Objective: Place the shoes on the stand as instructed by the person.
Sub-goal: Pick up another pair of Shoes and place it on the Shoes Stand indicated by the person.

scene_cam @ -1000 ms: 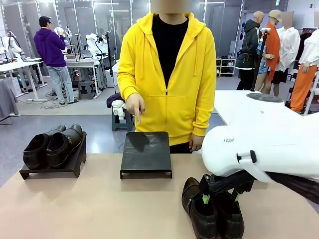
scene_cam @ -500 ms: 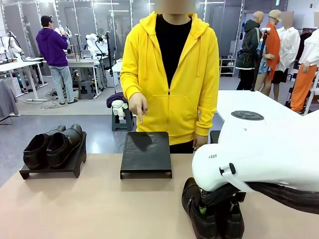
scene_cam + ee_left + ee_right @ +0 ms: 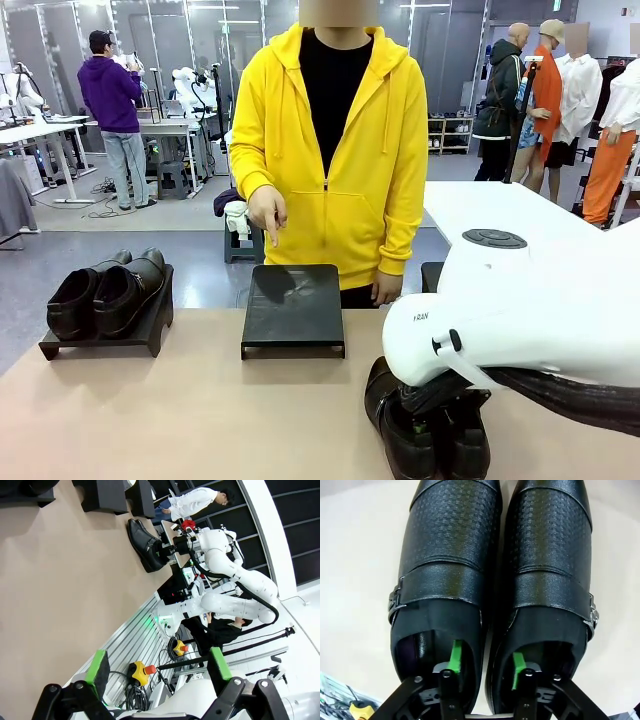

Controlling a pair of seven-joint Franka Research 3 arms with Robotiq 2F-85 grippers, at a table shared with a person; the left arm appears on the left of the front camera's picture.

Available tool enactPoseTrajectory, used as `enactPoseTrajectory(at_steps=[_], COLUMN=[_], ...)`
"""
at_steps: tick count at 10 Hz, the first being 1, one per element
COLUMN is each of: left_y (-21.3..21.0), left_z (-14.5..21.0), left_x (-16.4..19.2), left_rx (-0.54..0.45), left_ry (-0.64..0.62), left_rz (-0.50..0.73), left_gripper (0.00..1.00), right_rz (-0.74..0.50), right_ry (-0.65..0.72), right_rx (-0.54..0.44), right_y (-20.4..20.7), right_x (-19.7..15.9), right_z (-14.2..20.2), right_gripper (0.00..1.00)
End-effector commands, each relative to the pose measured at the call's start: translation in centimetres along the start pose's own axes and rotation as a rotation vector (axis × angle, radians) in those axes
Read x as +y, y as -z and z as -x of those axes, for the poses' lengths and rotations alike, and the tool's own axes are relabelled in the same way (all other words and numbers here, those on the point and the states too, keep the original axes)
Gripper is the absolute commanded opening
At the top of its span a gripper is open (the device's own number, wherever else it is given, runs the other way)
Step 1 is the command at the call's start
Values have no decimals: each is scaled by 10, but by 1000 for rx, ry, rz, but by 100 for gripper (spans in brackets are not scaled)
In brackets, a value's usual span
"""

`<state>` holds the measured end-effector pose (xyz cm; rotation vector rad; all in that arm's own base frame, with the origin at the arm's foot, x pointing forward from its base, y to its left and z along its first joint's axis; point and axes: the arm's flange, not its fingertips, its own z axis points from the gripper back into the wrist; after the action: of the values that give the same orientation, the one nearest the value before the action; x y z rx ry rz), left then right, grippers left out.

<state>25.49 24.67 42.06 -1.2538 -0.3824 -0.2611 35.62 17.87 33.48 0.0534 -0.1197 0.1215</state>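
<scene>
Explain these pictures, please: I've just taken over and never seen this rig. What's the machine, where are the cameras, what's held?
These are two white robot arms at a table, facing a person. The front view looks across the table from between the arms; each wrist view looks along one gripper's own fingers. On the table: a side stand carrying the far pair of shoes, an empty stand that the person's hand points down toward, and the near pair of shoes. The right gripper has one finger inside each near shoe, shut on their inner walls. The left gripper is open, holding nothing.
</scene>
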Motion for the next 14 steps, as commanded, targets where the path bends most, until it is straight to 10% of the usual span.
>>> enactPoseTrajectory(at_steps=[1,14], left_y=[-1,-1], left_z=[2,2], left_x=[-2,-2], left_rx=[2,2], left_ry=[19,19], left_rz=[11,11], left_gripper=[100,100], right_rz=[15,5], right_ry=[36,37], right_rx=[-18,-21], right_y=[10,-3], right_x=[-13,1], right_z=[39,2], right_gripper=[3,7])
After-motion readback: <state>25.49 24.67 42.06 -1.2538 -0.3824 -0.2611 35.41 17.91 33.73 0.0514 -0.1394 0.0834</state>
